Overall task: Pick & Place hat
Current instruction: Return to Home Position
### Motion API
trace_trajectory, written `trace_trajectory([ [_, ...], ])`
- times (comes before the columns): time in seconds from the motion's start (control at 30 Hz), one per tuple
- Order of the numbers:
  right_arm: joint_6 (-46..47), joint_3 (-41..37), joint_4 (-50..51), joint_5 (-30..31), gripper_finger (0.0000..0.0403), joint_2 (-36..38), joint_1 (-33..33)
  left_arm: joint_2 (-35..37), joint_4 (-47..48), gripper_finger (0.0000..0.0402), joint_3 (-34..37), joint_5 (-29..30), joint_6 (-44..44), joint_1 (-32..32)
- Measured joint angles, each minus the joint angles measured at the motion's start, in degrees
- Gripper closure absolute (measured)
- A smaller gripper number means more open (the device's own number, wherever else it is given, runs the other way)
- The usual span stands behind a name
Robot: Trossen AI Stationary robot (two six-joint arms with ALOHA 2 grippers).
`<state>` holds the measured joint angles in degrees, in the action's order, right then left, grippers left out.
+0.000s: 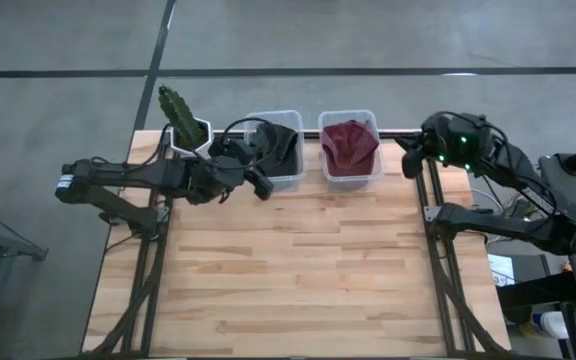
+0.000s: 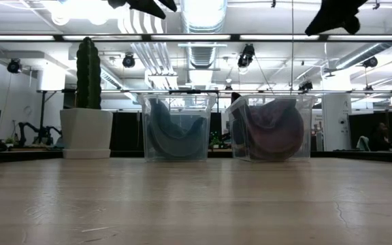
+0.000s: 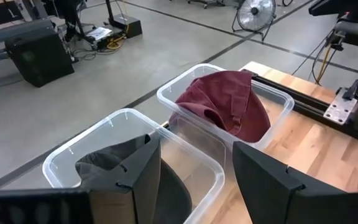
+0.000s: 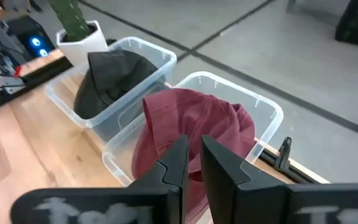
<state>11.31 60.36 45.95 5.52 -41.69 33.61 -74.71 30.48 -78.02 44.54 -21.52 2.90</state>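
With the maroon cap (image 1: 349, 145) lying in the right bin (image 1: 348, 113) at the upper middle of the high view, what remains, I judge, is to bring both arms home cleanly. The left gripper (image 3: 196, 146) hangs high over the left side of the left bin (image 1: 273, 114), its fingers partly open and empty. It should lift before swinging toward the frame's left, so that no finger hooks the thin rim or brushes the cactus (image 1: 175, 104) in its pot (image 1: 192, 134) just beside. The right gripper (image 4: 194, 142), at the upper right edge of the table (image 1: 298, 270) near the right bin, has its fingers drawn almost together on nothing. It needs only to draw away without clipping that bin's wall. Both bins are clear, thin-walled plastic with rounded corners and a lipped rim, likely light enough to slide if nudged. The maroon cap is soft woven cloth, crumpled and heaped to about the rim; whether other caps lie under it cannot be told. A dark cap (image 4: 110, 78), limp and folded, fills the left bin. The table is pale jointed wood, smooth and matte.
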Motion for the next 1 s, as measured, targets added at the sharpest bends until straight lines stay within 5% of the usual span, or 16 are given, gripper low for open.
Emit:
trace_trajectory([
  [0.27, 0.3, -12.3, -11.7, -3.5, 0.0367, 10.8, -0.4, 8.9, -10.1, 0.0209, 13.1, -0.2, -0.1, 0.4],
  [0.47, 0.3, -20.4, -20.2, -9.0, 0.0367, 17.5, -0.4, 18.9, -22.6, 0.0209, 27.5, -7.0, 3.5, 0.9],
  [0.87, 5.2, -24.7, -16.8, -9.1, 0.0367, 23.2, -0.4, 37.4, -33.4, 0.0209, 49.3, -12.5, 3.0, 0.9],
  [1.0, 0.7, -25.7, -14.8, -16.5, 0.0367, 24.1, -0.4, 41.7, -33.9, 0.0209, 53.8, -12.7, 0.7, 0.9],
])
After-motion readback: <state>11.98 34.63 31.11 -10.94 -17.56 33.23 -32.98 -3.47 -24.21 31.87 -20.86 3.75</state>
